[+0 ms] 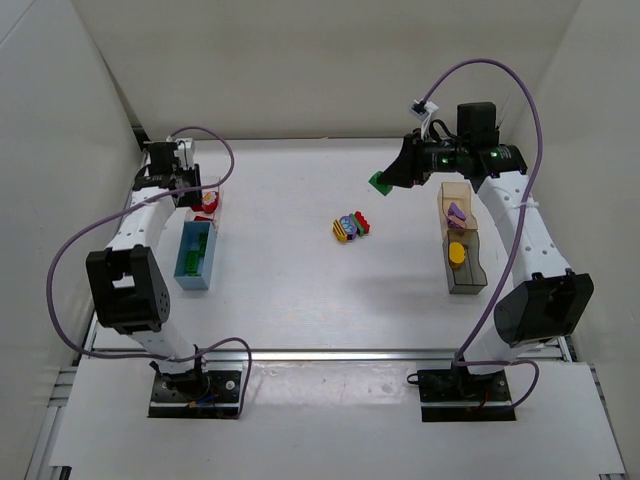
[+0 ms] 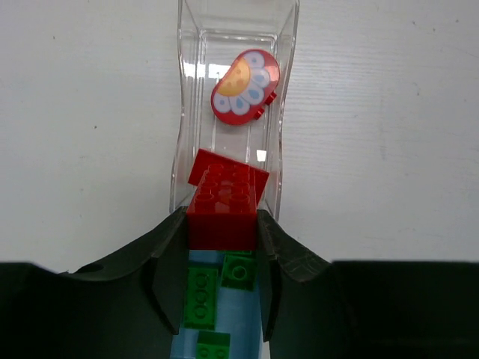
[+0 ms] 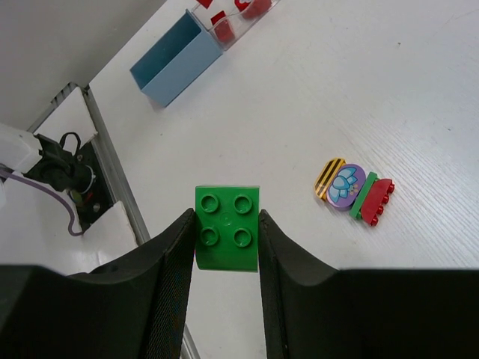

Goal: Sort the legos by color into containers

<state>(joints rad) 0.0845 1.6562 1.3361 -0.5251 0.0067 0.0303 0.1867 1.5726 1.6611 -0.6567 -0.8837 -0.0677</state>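
My left gripper (image 2: 222,228) is shut on a red brick (image 2: 222,213) and holds it over the near end of the clear container (image 2: 183,112). That container holds a red rounded flower piece (image 2: 245,87) and another red brick (image 2: 224,168). Below the jaws the light blue container (image 2: 239,325) holds several green bricks (image 2: 200,298). My right gripper (image 3: 227,239) is shut on a green brick (image 3: 227,224), held high above the table at the back right (image 1: 381,181). A mixed stack of yellow, purple, green and red (image 1: 349,227) lies at the table's centre, also in the right wrist view (image 3: 353,188).
The tan container (image 1: 455,190) with a purple piece (image 1: 457,212) and the dark container (image 1: 467,278) with a yellow piece (image 1: 457,253) stand in a row at the right. The blue container (image 1: 195,255) and clear container (image 1: 207,208) stand at the left.
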